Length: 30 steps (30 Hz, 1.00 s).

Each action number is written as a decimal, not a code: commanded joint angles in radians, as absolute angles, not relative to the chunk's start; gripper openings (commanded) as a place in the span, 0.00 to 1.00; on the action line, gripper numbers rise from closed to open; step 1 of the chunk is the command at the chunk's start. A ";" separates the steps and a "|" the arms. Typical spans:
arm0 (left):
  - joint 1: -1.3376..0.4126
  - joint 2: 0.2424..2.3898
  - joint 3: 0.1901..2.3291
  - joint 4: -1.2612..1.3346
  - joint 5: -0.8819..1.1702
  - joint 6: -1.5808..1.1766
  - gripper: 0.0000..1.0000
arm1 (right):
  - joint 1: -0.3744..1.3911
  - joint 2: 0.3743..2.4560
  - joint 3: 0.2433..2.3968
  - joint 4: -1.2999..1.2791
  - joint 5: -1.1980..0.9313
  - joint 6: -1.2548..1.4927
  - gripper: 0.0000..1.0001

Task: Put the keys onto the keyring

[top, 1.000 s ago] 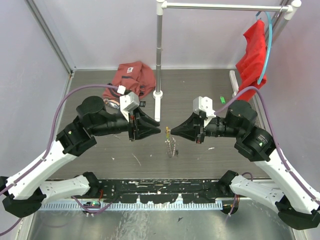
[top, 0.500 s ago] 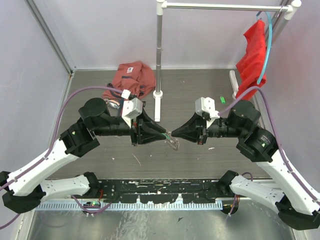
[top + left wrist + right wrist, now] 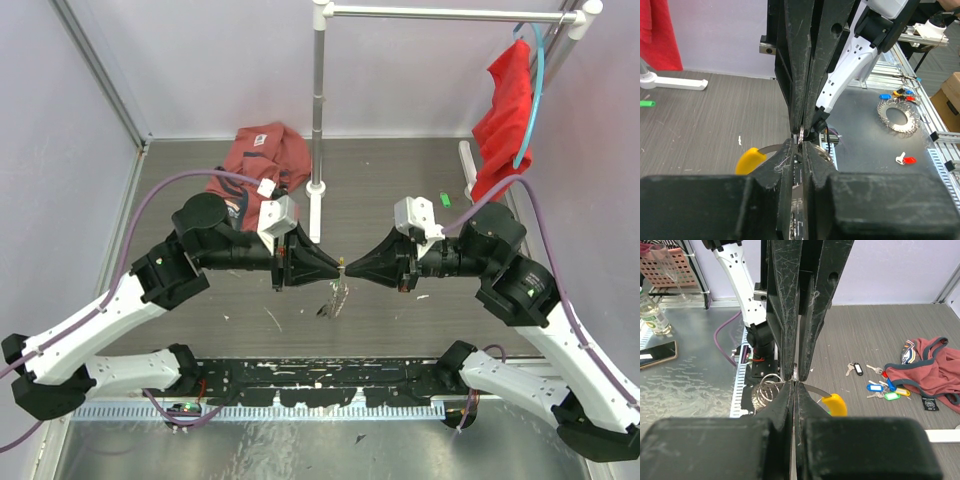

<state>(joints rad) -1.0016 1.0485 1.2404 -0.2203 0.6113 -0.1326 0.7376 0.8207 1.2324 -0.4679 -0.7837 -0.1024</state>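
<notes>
The keyring (image 3: 337, 297) hangs in the air between my two gripper tips at the table's middle, its silvery loops dangling below. My left gripper (image 3: 335, 268) and my right gripper (image 3: 350, 268) meet tip to tip, each shut on the ring's thin metal. In the left wrist view my left gripper (image 3: 800, 145) pinches a thin metal edge, with the yellow tag (image 3: 750, 160) to its left. In the right wrist view my right gripper (image 3: 795, 382) is shut on the ring, with silvery loops (image 3: 765, 389) on the left and the yellow tag (image 3: 835, 404) on the right. Loose keys (image 3: 885, 387) with blue, green and yellow tags lie on the table beyond.
A red-brown garment (image 3: 262, 155) lies at the back left, beside the loose keys. A white stand (image 3: 317, 190) rises behind the grippers and carries a red cloth (image 3: 505, 115) on a hanger. A round bunch of silvery keys (image 3: 897, 114) lies on a metal bench off the table.
My left gripper has moved right, closed its open jaws and now meets the right gripper on the keyring. The right gripper has held nearly still with the ring.
</notes>
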 commanded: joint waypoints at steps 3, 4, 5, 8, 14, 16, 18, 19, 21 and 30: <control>-1.016 1.062 1.299 -0.190 0.597 -0.136 0.02 | 0.739 0.799 1.273 -0.429 -0.785 -0.098 0.01; -1.017 1.062 1.299 -0.190 0.591 -0.138 0.00 | 0.739 0.799 1.275 -0.432 -0.781 -0.099 0.01; -1.018 1.062 1.300 -0.189 0.585 -0.140 0.00 | 0.739 0.799 1.276 -0.434 -0.779 -0.100 0.01; -1.017 1.053 1.302 -0.200 0.572 -0.141 0.00 | 0.739 0.793 1.294 -0.461 -0.761 -0.114 0.09; -1.018 1.023 1.298 -0.211 0.577 -0.134 0.00 | 0.740 0.740 1.327 -0.514 -0.688 -0.128 0.39; -1.017 1.013 1.290 -0.193 0.591 -0.138 0.00 | 0.738 0.720 1.330 -0.520 -0.666 -0.129 0.42; -1.018 1.000 1.277 -0.154 0.615 -0.150 0.00 | 0.739 0.700 1.328 -0.515 -0.646 -0.128 0.44; -1.018 0.993 1.270 -0.131 0.628 -0.157 0.00 | 0.739 0.690 1.324 -0.507 -0.635 -0.125 0.45; -1.018 0.978 1.254 -0.084 0.649 -0.171 0.00 | 0.739 0.671 1.311 -0.481 -0.611 -0.112 0.47; -1.018 0.966 1.281 -0.173 0.505 -0.104 0.00 | 0.739 0.685 1.283 -0.430 -0.441 -0.036 0.45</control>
